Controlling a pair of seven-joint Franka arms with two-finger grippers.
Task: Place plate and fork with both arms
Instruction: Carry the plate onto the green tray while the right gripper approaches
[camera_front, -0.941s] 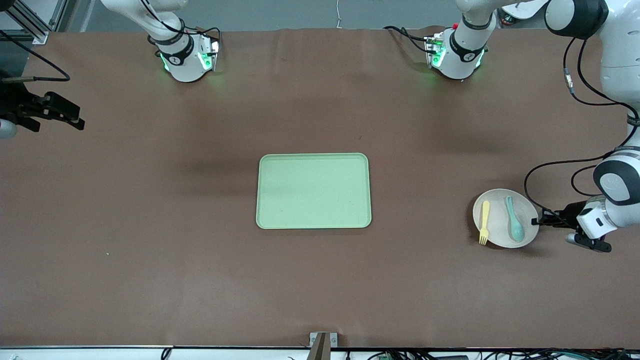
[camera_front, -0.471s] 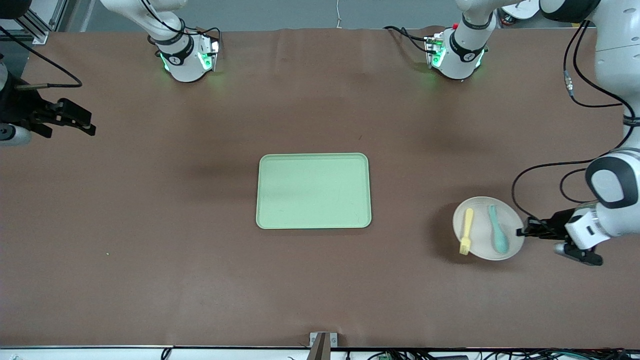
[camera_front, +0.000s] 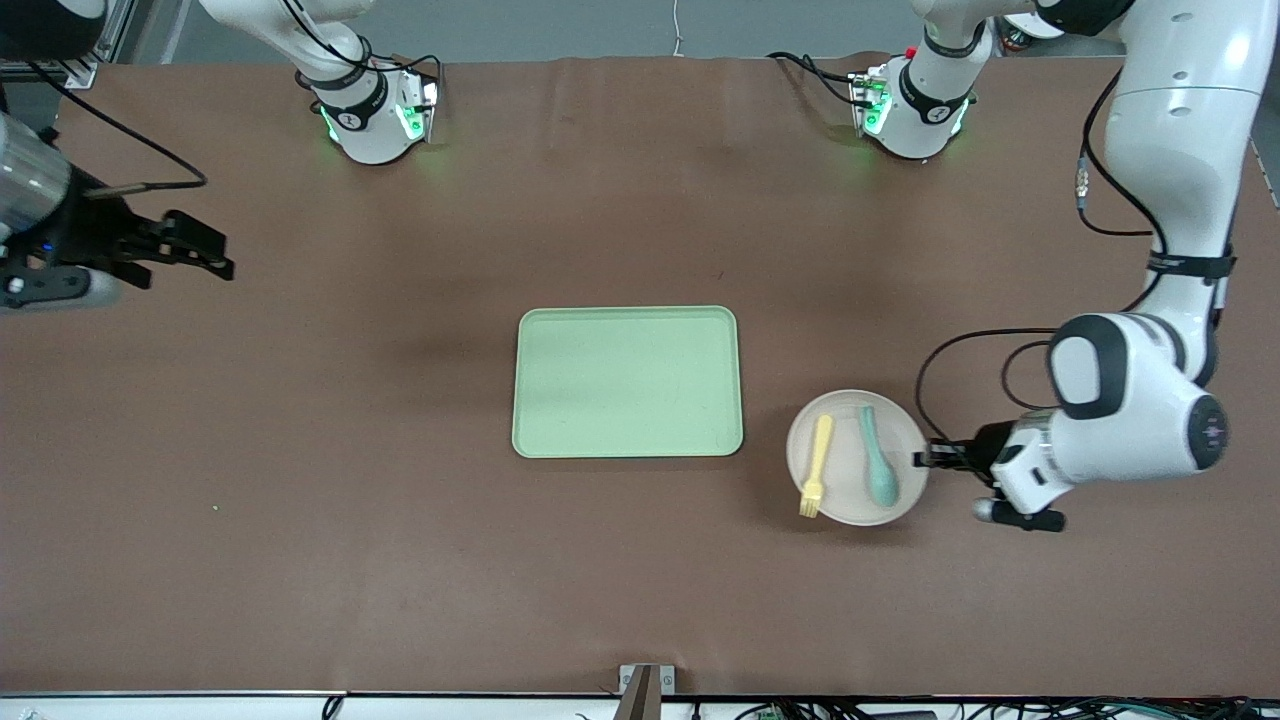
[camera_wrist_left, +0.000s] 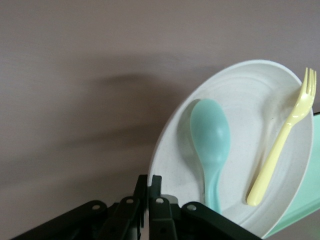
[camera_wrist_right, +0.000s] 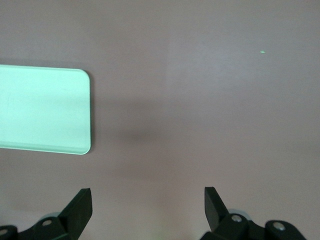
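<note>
The pale beige plate hangs a little above the brown table, beside the green tray toward the left arm's end. My left gripper is shut on its rim. On the plate lie the pale-yellow fork and a teal spoon, side by side. The left wrist view shows the plate tilted, with the fork and spoon on it and my left gripper pinching its edge. My right gripper is open over the table at the right arm's end, holding nothing.
The tray lies at the table's middle, with nothing on it; one end of the tray shows in the right wrist view. Both arm bases stand along the table's edge farthest from the front camera.
My left gripper has carried the plate, fork and spoon toward the tray. The right gripper has moved inward over the table from the right arm's end.
</note>
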